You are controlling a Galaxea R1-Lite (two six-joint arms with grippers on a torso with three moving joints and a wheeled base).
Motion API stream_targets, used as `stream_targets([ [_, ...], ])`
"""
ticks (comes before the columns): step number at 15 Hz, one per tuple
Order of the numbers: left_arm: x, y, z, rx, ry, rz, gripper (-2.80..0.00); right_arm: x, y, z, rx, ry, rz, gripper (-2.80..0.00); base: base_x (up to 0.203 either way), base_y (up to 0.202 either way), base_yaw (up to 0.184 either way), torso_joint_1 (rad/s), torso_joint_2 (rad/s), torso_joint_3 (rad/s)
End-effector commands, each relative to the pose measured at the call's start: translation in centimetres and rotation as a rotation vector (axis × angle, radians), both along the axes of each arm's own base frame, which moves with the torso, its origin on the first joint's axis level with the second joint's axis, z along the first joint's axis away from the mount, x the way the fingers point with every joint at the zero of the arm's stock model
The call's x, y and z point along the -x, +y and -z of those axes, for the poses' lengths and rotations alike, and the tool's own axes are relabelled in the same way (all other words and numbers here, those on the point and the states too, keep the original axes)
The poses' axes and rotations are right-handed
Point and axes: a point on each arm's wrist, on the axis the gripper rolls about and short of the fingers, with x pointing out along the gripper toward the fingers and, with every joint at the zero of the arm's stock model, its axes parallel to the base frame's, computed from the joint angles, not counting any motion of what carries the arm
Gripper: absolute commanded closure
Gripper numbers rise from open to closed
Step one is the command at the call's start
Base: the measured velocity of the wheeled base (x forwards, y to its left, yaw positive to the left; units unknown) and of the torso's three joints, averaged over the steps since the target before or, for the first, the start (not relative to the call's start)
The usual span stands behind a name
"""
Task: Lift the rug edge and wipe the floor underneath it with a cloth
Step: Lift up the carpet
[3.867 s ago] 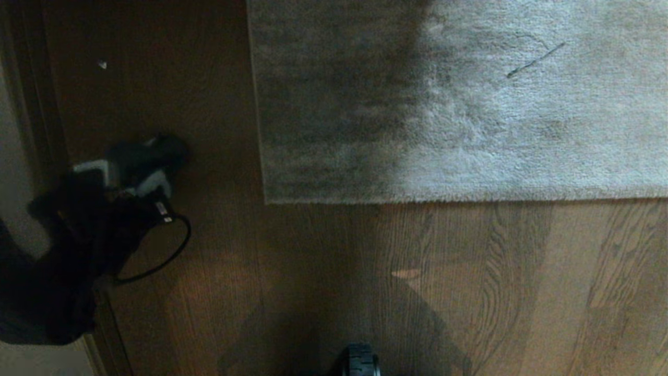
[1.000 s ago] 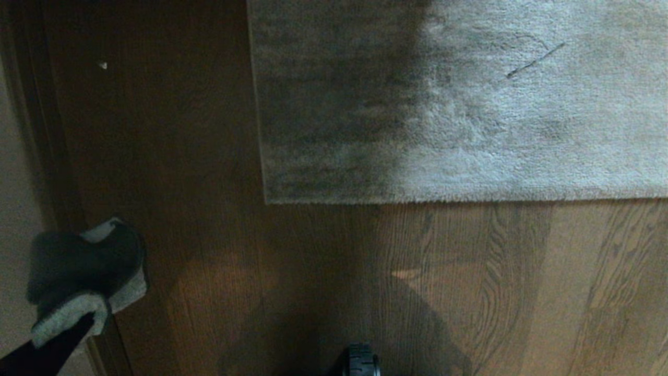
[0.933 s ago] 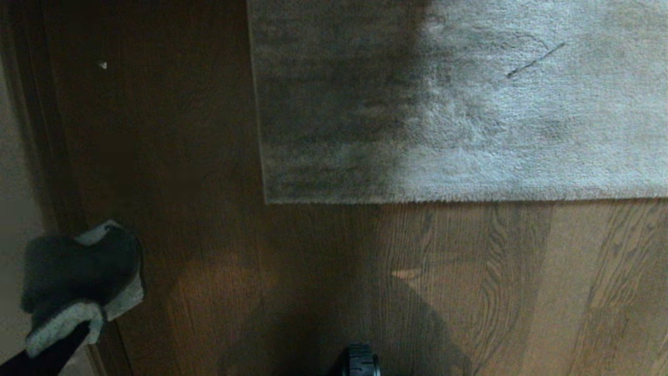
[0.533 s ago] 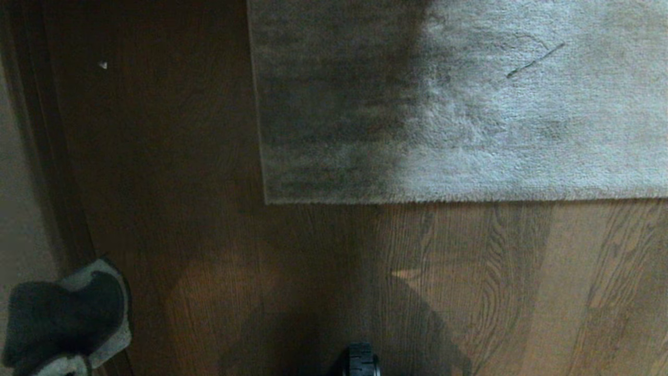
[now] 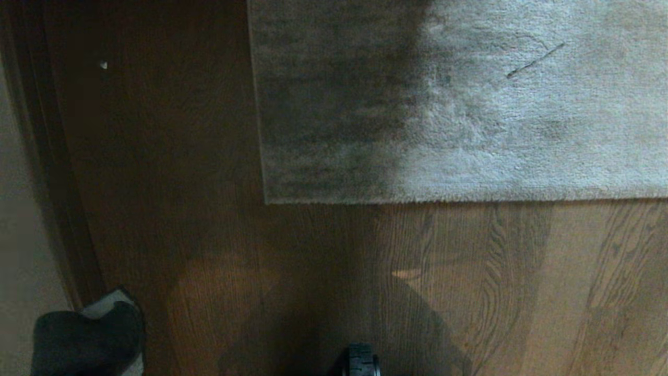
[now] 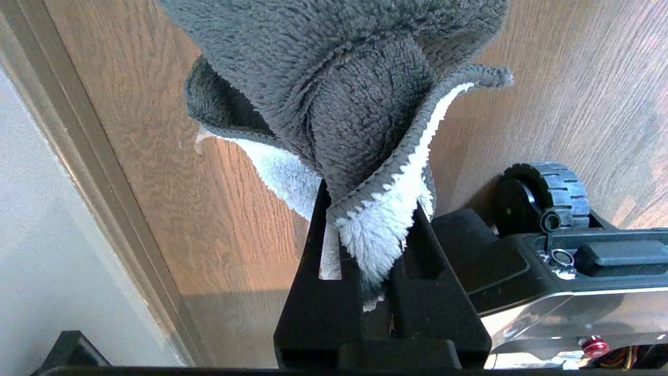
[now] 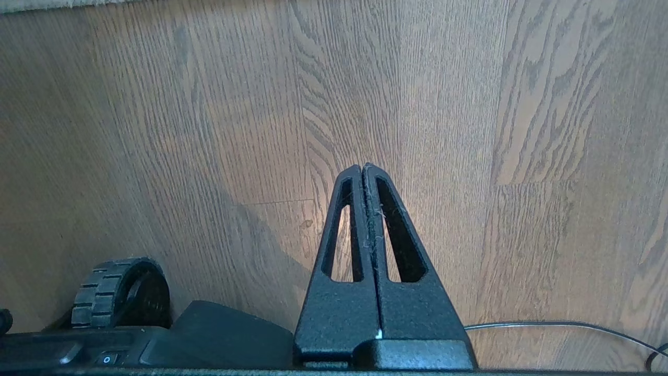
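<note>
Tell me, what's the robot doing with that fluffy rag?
The robot's left hand is pinched shut on the cloth, a grey rag with a white underside, holding it well above the floor beside the baseboard at the left. The rug lies flat on the floor, its edge not lifted yet. The right hand is shut and empty, hanging over bare floor.

No legible text, label, brand, number or sign on rug (image 5: pixel 459 104), floor (image 5: pixel 469 287), cloth (image 6: pixel 344 94) or robot base (image 6: pixel 548 271). Nothing readable in any view.
</note>
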Motion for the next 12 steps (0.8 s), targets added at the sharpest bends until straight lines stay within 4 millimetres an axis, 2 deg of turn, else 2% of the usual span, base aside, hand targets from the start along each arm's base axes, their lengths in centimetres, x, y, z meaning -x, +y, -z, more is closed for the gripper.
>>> stream_targets([
  [1,-0.01,0.00,0.00,0.001,0.002,-0.001,0.00,0.00,0.00,-0.01,-0.001,-0.001,0.000,0.00,0.000,0.000,0.000,0.000,0.00,0.000],
  [12,-0.02,0.00,0.00,0.001,0.003,-0.001,0.00,0.00,0.00,-0.01,0.000,-0.001,0.000,0.00,0.000,0.000,0.000,0.000,0.00,0.000],
])
